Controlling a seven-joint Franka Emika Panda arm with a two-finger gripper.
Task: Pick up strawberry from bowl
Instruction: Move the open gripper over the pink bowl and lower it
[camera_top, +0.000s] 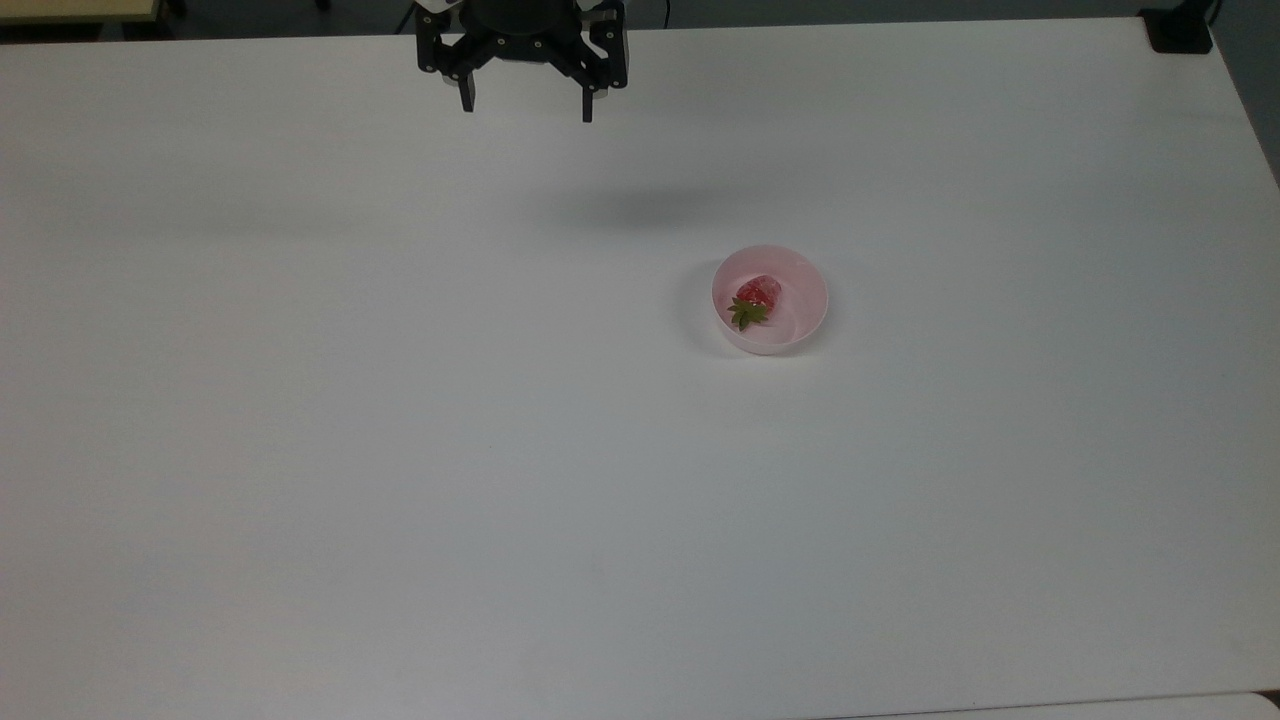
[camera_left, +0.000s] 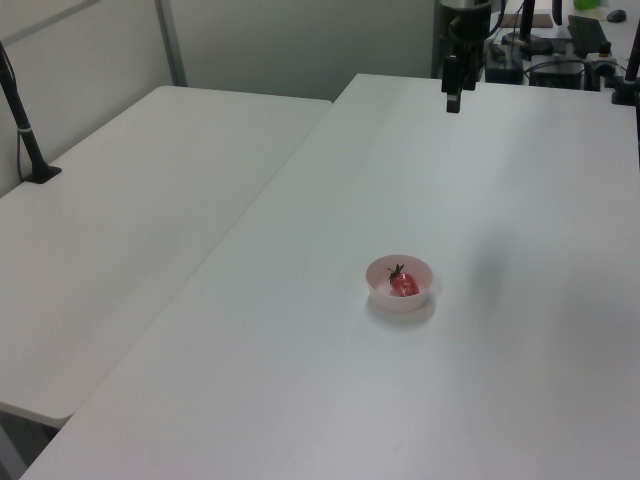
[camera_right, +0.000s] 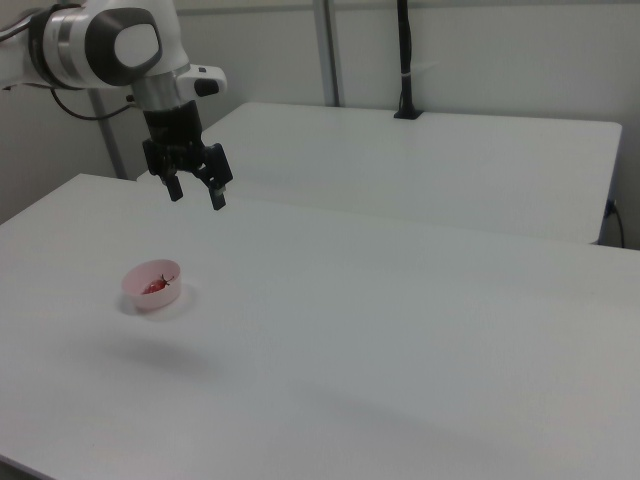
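While the strawberry lies inside the bowl, untouched, the step in hand looks like the approach: bringing the pincer from its high station over to the bowl. The berry sits toward the top view's left side of the bowl's floor, red body pointing away and green cap nearest the camera, and it rests close to the wall there. To do this well, I would centre the pincer above the berry rather than above the bowl, and turn the wrist so that both fingers drop inside the rim, one on either side of the red body; a finger landing on the rim would likely tip or shove so light a bowl across the smooth surface. Closing on the body rather than the leafy cap should give the firmer hold, and a gentle squeeze suits a glossy, slippery fruit.

The arm hangs well apart from the bowl, near the top view's upper edge, with the pincer pointing straight down and its fingers spread wide, holding nothing. In the right view the pincer hovers high above the surface, beyond and to the right view's right of the bowl.
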